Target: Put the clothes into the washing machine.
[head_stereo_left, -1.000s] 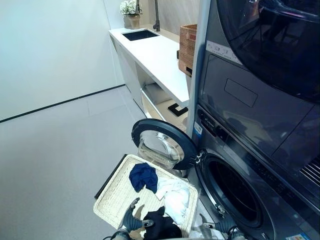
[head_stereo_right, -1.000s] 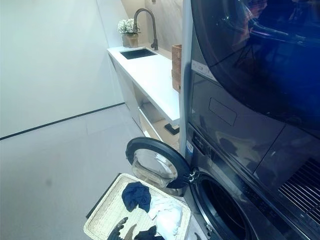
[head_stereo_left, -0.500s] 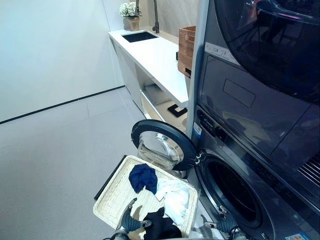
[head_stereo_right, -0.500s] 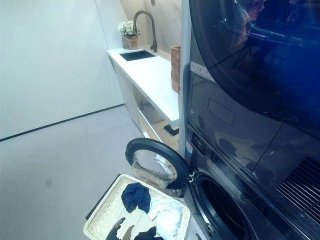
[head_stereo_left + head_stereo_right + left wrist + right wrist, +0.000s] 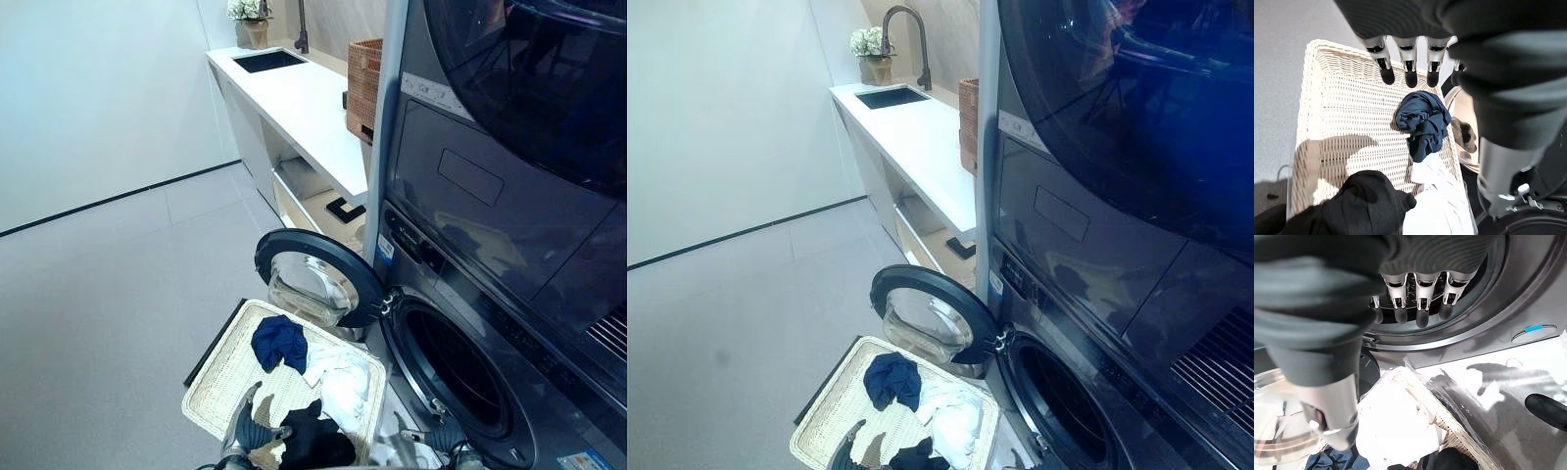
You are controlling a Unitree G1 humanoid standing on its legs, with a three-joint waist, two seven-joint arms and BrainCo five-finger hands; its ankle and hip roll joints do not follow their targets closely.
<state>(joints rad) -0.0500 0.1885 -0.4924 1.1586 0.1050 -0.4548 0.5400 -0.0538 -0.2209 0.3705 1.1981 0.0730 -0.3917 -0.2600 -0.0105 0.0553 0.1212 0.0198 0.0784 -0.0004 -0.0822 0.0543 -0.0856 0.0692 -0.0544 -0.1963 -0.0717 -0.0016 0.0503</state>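
Note:
A white wicker basket lies on the floor in front of the washing machine, whose round door stands open beside the dark drum opening. In the basket lie a navy garment, a white garment and a black garment. My left hand hovers over the basket's near end beside the black garment, open, its fingers straight and holding nothing. My right hand is low before the drum, open, its fingers pointing at the opening.
A dryer is stacked on the washer. To the left runs a white counter with a sink, a tap, a flower pot and a brown wicker box. Grey floor spreads on the left.
The whole picture has shifted slightly, so the camera moved. Both hands stay at the lower edge, and the clothes lie as before.

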